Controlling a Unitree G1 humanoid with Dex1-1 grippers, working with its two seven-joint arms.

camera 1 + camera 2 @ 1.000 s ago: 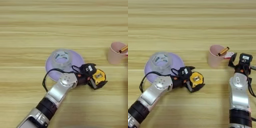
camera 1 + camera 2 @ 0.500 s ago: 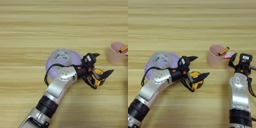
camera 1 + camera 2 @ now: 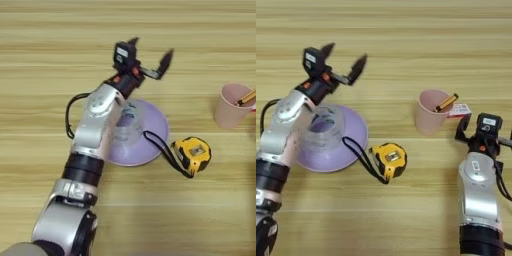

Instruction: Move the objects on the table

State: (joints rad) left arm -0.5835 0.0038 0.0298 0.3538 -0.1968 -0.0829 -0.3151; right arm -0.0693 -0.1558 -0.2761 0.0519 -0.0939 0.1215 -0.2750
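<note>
A clear tape roll [image 3: 125,129] stands on a purple plate [image 3: 156,125] near the middle of the table [image 3: 60,30]. Right of the plate lies a yellow-and-black tape measure [image 3: 390,160], and its black cord [image 3: 358,154] loops onto the plate's rim. My left gripper [image 3: 150,50] is open beyond the plate's far edge, holding nothing, with its forearm crossing over the roll. A pink cup [image 3: 430,114] with a pencil [image 3: 447,102] stands to the right. My right gripper [image 3: 482,131] rests just right of the cup.
A small pink-and-white block [image 3: 460,110] lies behind the cup, close to my right gripper. My left forearm [image 3: 92,140] covers the plate's left part. Bare wood stretches across the far side and the front middle.
My left gripper rose, still open, from the tape measure. It then swung away from it to the far side of the plate. The right arm stayed still.
</note>
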